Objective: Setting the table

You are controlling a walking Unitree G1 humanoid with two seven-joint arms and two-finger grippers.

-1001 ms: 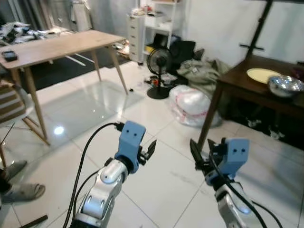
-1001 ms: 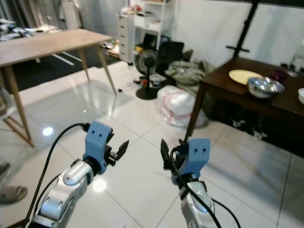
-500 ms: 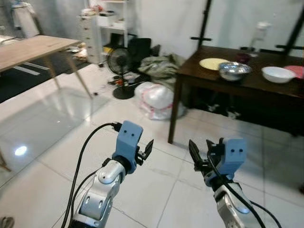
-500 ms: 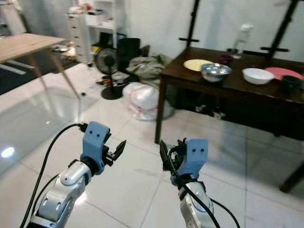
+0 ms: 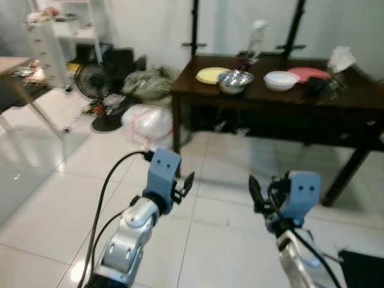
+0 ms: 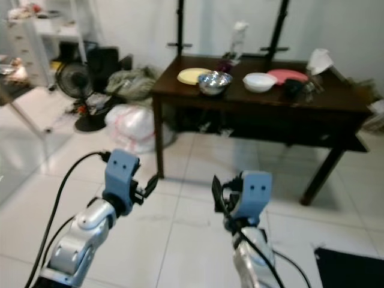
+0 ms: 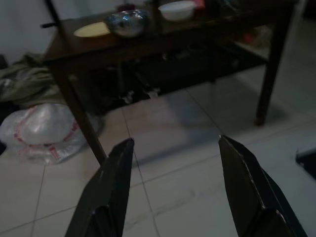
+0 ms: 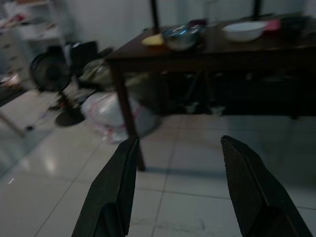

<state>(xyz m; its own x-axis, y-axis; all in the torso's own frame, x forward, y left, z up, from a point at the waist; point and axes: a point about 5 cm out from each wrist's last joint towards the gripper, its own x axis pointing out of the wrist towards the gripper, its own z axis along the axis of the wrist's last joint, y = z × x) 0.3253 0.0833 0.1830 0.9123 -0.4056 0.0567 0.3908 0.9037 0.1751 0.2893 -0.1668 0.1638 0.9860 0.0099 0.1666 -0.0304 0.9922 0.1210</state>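
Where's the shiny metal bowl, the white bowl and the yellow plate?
shiny metal bowl (image 5: 235, 80), left eye view, its side
white bowl (image 5: 281, 80), left eye view, its rim
yellow plate (image 5: 210, 75), left eye view, its middle

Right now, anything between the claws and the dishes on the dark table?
Nothing visible. Open tiled floor lies between both open claws, left and right, and the dark table. The dishes, including a steel bowl and white bowl, sit beyond its near edge.
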